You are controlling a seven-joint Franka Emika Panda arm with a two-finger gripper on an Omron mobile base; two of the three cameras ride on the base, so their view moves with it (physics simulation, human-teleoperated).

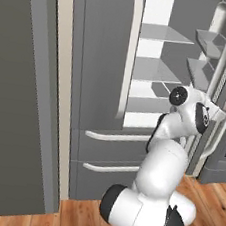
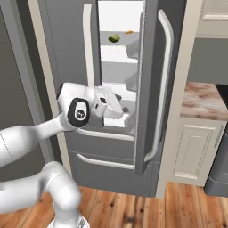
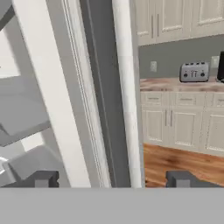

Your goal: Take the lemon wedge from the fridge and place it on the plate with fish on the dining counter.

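A wooden floor (image 1: 86, 217) runs under me, and straight ahead stands the fridge (image 1: 104, 58), tall and dark grey, with two drawers at its foot. Its left door is closed, its long curved white handle (image 1: 130, 57) running down the edge. The right door (image 2: 149, 84) is swung open toward me, showing white shelves (image 1: 158, 70) inside and bins on the door's inner face.

From the right base view I can see a small greenish-yellow piece on an upper shelf, the lemon wedge (image 2: 114, 38), with a tiny orange thing (image 2: 129, 32) just beside it toward the door. It lies well above my wrist.

My arm reaches forward to the gap between the two doors, at about the height of the lower shelves. My jaws (image 3: 113, 178) stand wide apart, holding nothing; in the hand view one fingertip (image 3: 41, 178) sits on the side of the fridge interior and the other on the side of the kitchen, with the open door's edge and its white handle (image 3: 127, 96) running up between them. I cannot tell whether either fingertip touches the door.

Past that door edge, in the hand view, I see cream cabinets (image 3: 183, 127) under a reddish-brown stone counter (image 3: 175, 83), and a silver toaster (image 3: 194, 72) standing on it against the grey wall.
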